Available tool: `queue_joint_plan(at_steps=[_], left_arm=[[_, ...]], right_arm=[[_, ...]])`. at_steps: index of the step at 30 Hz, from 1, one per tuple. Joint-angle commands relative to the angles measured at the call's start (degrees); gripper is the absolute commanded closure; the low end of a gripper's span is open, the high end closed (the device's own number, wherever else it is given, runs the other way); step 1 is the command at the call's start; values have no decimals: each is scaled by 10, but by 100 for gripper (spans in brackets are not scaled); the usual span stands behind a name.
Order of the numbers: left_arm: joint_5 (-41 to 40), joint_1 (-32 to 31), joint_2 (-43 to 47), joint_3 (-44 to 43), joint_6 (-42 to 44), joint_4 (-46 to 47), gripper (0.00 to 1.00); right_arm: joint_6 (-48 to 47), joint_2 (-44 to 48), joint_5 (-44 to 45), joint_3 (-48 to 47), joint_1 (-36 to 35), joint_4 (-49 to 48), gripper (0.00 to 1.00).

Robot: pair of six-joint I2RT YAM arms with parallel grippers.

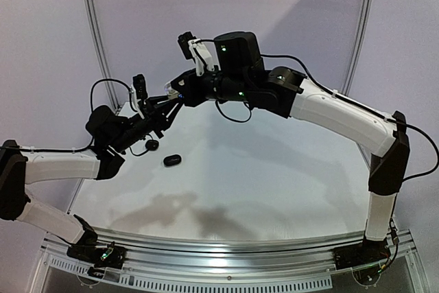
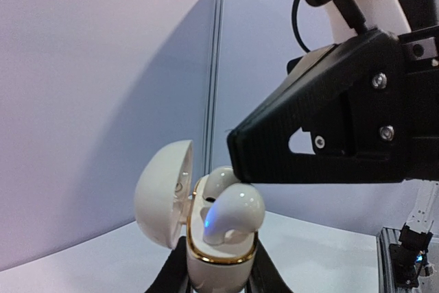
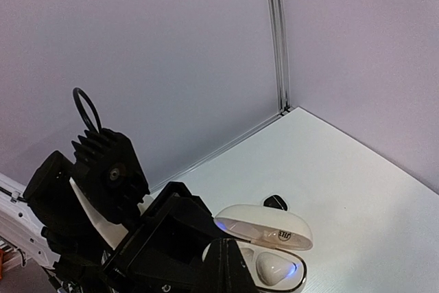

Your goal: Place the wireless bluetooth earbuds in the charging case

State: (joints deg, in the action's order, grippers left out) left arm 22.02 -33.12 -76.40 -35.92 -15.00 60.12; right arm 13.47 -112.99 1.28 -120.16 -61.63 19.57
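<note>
Worktop edges: the white worktop (image 1: 274, 169) ends in a curved near edge along a metal rail (image 1: 226, 246). Pale wall panels close the far side, and an upright post (image 1: 95, 32) stands at the far left corner.
Room to move: both hands meet in the air over the far left part. The broad stretch of white surface lies to their right and on the near side.
Left hand: the left hand (image 2: 218, 280) is clamped on the base of the white charging case (image 2: 206, 272), one finger on either side, holding it upright above the worktop.
Case: its lid (image 2: 161, 200) is swung open to the left, and a gold rim runs round the mouth.
Inside the case: two white earbuds. The front earbud (image 2: 236, 214) has a blue glow and sits proud of the rim; the rear earbud (image 2: 221, 180) sits behind it.
Right hand: the right hand (image 2: 241, 157) has its fingers together and holds nothing. Its tip is right at the top of the earbuds; I cannot tell if it touches them.
On the worktop: a pebble-shaped black case (image 1: 172, 160) lies below the hands. A small dark item (image 1: 151, 145) is near it on the left, too small to name.
</note>
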Motion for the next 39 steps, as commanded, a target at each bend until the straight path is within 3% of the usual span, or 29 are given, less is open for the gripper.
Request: queue_joint_plan(at_steps=[1, 19, 29, 39], left_arm=[[2, -8, 13, 5, 7, -2, 100], [5, -7, 9, 1, 2, -9, 100], [5, -5, 9, 1, 2, -8, 100], [7, -5, 12, 4, 3, -4, 100]], right_arm=[[5, -18, -6, -21, 4, 10, 100], [-33, -11, 14, -69, 10, 64, 100], [9, -4, -82, -43, 8, 69, 100], [6, -9, -47, -29, 8, 64, 100]])
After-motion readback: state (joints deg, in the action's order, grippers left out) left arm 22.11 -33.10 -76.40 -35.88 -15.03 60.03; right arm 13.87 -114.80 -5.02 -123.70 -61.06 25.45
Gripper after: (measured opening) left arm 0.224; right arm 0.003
